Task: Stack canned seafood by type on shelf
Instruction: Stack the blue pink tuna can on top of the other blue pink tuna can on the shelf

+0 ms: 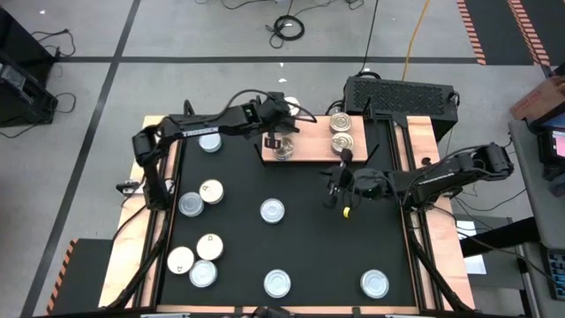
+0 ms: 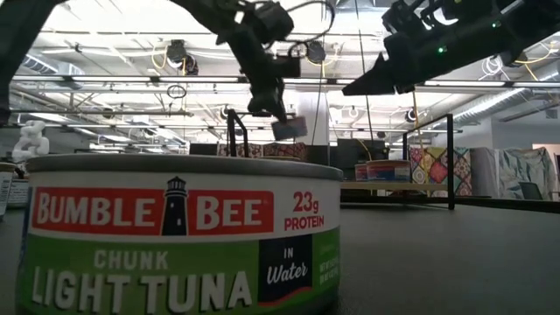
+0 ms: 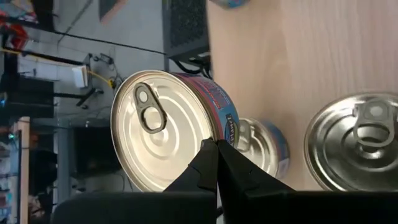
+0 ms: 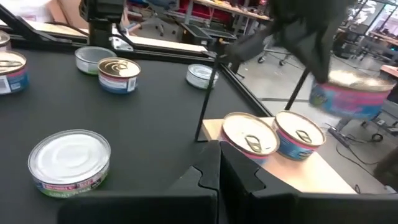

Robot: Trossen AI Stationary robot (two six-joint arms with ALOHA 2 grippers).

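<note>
While clamped shut on rim of pink-and-blue labelled tin point(image 3: 165, 127), left gripper point(image 1: 281, 132) hangs over left end of light-wood shelf point(image 1: 305, 157), tin lifted clear of board. Silver pull-tab lid facing wrist camera. Gold-topped tins point(image 1: 342, 132) side by side at shelf's right end. Right gripper point(image 1: 340, 187) closed, empty, just off shelf's front right corner. Loose tins point(image 1: 273, 210) scattered over black mat point(image 1: 309, 247). Black posts point(image 4: 208, 99) at shelf edges.

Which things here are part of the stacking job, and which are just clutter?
Job: light-wood shelf board; round flat tins on it; loose tins on black mat; pull-tab tin in left gripper.
Lying about: black vented box; coiled floor cable.
</note>
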